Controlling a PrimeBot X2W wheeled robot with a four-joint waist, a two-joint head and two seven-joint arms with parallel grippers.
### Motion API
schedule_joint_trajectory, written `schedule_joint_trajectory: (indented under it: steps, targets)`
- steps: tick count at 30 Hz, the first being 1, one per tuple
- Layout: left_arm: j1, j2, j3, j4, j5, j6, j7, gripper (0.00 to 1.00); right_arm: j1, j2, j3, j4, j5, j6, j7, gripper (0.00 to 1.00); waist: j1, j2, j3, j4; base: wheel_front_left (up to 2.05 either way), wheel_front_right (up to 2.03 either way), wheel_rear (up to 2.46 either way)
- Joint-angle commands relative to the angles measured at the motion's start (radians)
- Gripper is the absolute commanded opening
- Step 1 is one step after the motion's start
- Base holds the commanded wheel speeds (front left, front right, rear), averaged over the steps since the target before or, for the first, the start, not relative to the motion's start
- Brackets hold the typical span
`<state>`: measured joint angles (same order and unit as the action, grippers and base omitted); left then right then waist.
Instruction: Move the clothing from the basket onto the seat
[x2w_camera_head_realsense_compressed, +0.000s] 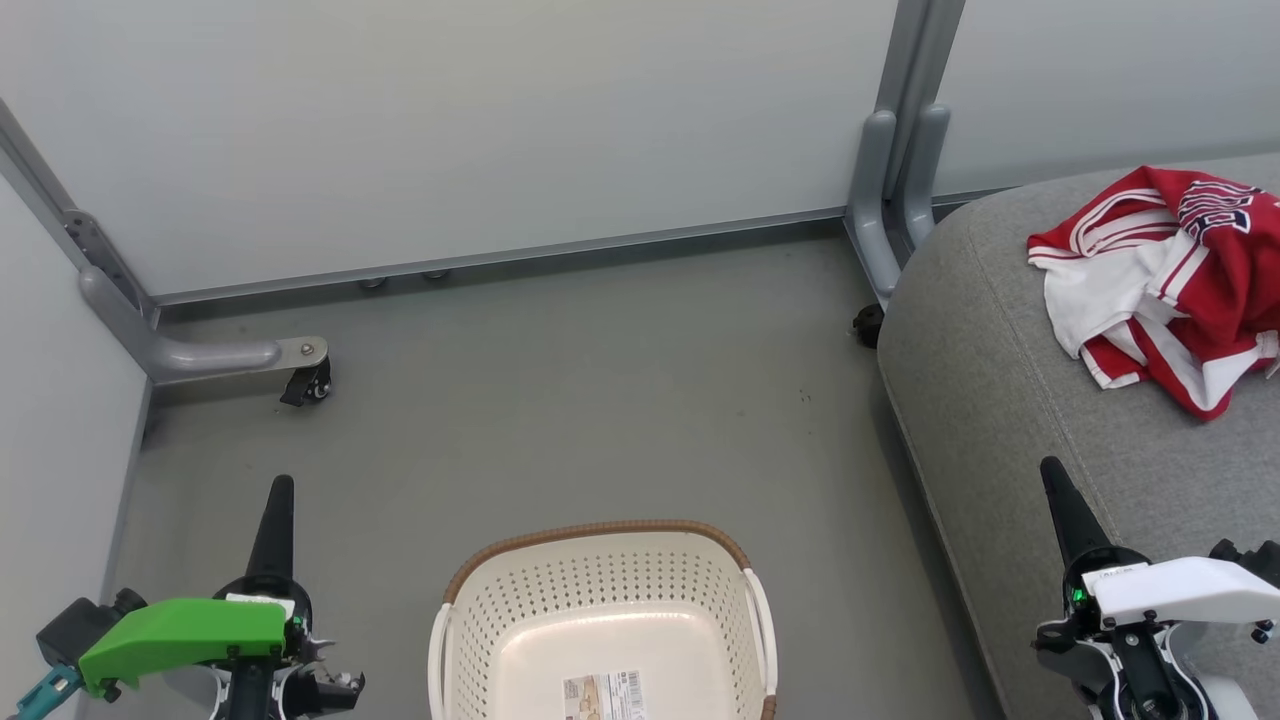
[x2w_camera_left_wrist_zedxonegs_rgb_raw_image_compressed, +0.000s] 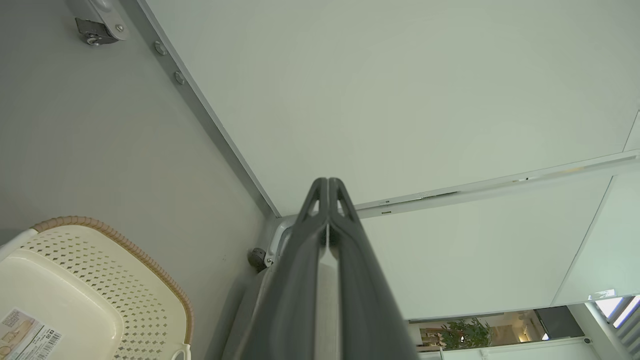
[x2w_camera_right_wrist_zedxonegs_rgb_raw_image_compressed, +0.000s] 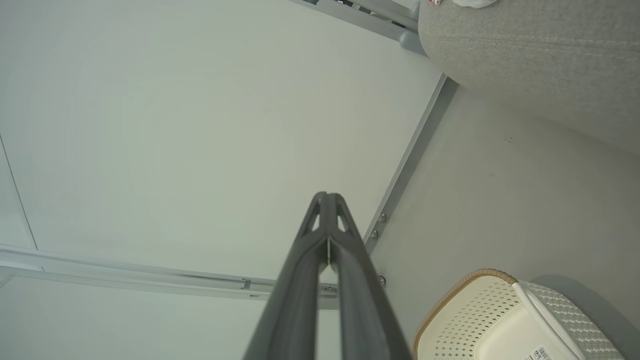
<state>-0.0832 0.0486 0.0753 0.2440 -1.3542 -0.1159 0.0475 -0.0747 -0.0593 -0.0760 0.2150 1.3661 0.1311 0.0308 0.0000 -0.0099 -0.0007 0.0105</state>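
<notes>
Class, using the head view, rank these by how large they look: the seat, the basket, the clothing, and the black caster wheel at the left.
1. seat
2. basket, nearer the camera and cut by the frame edge
3. clothing, fairly close to the basket, also cut off
4. caster wheel

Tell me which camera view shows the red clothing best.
The head view: the clothing lies crumpled on the grey seat, lettering and stripes visible. The right wrist view catches just a scrap at its top edge.

Pale partition panels (x2w_camera_head_realsense_compressed: 480, 130) all around, grey metal frames (x2w_camera_head_realsense_compressed: 912, 60) standing on a plain grey floor (x2w_camera_head_realsense_compressed: 600, 400) (one black caster (x2w_camera_head_realsense_compressed: 308, 385) at the left foot), a potted plant (x2w_camera_left_wrist_zedxonegs_rgb_raw_image_compressed: 465, 334) beyond the panels.
</notes>
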Motion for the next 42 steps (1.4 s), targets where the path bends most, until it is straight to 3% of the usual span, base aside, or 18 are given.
schedule_joint_trajectory:
  steps: [1, 33, 42]
  targets:
    - [-0.024, 0.003, 0.007, -0.004, -0.022, -0.008, 0.006, 0.0, -0.018, -0.007, -0.004, 0.0, 0.024, 0.0, 0.007, 0.0, 0.0, 0.0072, 0.0, 0.0, 0.0, 0.0, 0.0]
    - [-0.033, 0.003, 0.041, 0.002, -0.255, -0.017, 0.067, 0.0, -0.037, -0.005, -0.024, 0.03, 0.255, -0.001, 0.072, 0.0, 0.0, 0.0097, 0.004, -0.01, 0.0, 0.0, 0.0]
    - [-0.03, 0.003, 0.042, 0.002, -0.26, -0.018, 0.071, 0.0, -0.037, -0.003, -0.026, 0.031, 0.26, -0.001, 0.076, 0.0, 0.0, 0.0099, 0.004, -0.01, 0.0, 0.0, 0.0]
